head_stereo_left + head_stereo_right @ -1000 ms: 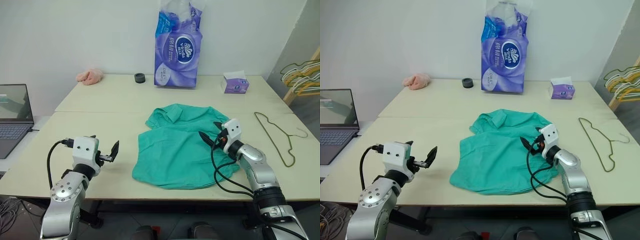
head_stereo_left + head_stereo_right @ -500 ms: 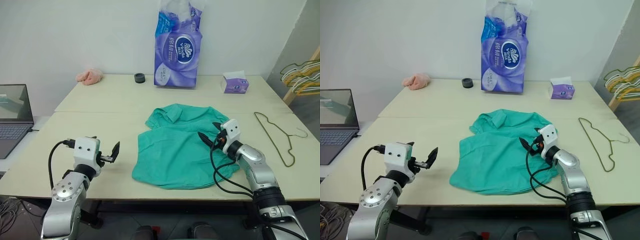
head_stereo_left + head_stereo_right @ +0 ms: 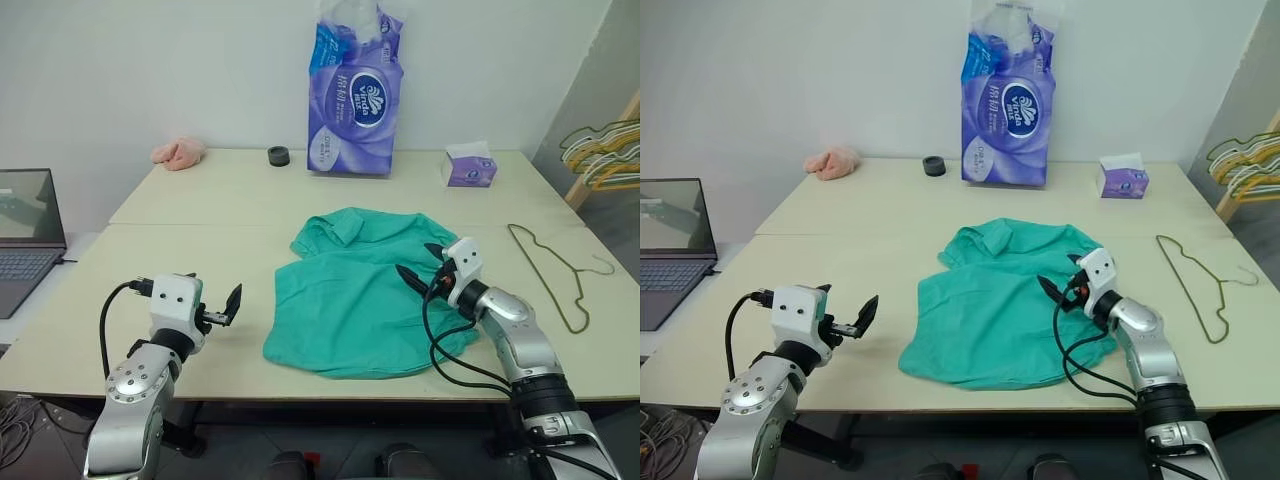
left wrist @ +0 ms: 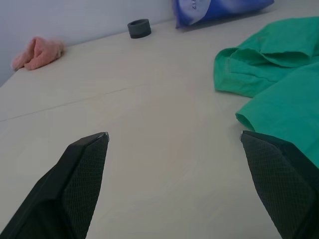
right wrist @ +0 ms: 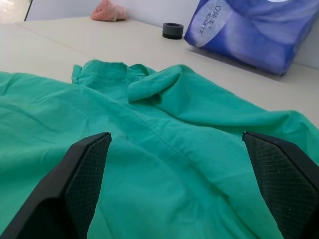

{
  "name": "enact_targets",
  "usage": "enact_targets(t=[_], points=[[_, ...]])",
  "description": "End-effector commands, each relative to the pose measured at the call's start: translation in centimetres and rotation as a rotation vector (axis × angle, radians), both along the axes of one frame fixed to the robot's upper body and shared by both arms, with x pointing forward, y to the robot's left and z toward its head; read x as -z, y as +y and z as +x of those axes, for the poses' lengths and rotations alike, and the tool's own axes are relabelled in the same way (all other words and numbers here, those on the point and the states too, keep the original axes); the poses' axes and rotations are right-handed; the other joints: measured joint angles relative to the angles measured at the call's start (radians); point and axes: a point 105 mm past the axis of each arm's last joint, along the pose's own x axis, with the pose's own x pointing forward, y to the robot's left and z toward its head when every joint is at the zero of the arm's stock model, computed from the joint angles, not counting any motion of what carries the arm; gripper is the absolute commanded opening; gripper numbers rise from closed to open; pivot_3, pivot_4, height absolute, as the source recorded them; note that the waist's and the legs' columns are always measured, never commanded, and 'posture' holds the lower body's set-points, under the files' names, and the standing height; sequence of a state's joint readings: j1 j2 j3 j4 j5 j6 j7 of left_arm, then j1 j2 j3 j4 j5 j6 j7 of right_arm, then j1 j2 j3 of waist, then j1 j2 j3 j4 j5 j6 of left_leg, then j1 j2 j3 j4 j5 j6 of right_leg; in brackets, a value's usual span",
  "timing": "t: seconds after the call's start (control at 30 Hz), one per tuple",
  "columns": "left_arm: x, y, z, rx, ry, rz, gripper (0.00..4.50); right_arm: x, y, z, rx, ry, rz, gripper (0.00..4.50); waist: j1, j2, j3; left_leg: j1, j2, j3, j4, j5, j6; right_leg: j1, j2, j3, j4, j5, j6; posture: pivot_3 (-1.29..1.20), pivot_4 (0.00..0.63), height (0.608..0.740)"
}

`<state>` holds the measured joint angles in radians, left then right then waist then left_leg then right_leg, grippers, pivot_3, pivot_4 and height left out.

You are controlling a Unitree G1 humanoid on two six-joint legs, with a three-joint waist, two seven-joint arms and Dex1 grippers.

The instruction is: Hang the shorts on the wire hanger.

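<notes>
The teal-green shorts point(image 3: 360, 300) lie crumpled at the centre of the head view on the pale table point(image 3: 200, 215), with the olive-grey wire hanger point(image 3: 553, 272) flat on the table at centre right, well apart from them. The right gripper point(image 3: 422, 265), jaws spread and empty, hovers over the right part of the shorts. The left gripper point(image 3: 229, 304), jaws likewise spread and empty, sits at lower left, apart from the cloth's left edge.
</notes>
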<state>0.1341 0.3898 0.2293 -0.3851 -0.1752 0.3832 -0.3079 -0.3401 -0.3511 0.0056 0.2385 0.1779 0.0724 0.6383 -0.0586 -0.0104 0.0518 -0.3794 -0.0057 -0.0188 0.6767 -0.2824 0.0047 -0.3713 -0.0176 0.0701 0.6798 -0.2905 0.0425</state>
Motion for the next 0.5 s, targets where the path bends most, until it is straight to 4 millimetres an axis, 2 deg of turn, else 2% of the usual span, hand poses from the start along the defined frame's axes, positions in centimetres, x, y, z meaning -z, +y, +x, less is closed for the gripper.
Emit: enact_targets(t=[0.03,0.5], points=[[-1.00,-0.34,0.12,0.018,-0.038,0.016,4.47,-1.82,0.38,-0.12,-0.034,-0.075,-0.005,4.50,0.000,0.000,0.000,0.000,0.000,0.000,0.000,0.000,0.000,0.000,0.000,0.000,0.000,0.000,0.000,-0.08,0.004,0.740],[-0.79,-0.55,0.05,0.026,-0.031,0.014,4.47,-1.76,0.77,-0.86,-0.070,-0.078,-0.022,4.50,-0.001,0.000,0.000,0.000,0.000,0.000,0.000,0.000,0.000,0.000,0.000,0.000,0.000,0.000,0.000,-0.08,0.009,0.740]])
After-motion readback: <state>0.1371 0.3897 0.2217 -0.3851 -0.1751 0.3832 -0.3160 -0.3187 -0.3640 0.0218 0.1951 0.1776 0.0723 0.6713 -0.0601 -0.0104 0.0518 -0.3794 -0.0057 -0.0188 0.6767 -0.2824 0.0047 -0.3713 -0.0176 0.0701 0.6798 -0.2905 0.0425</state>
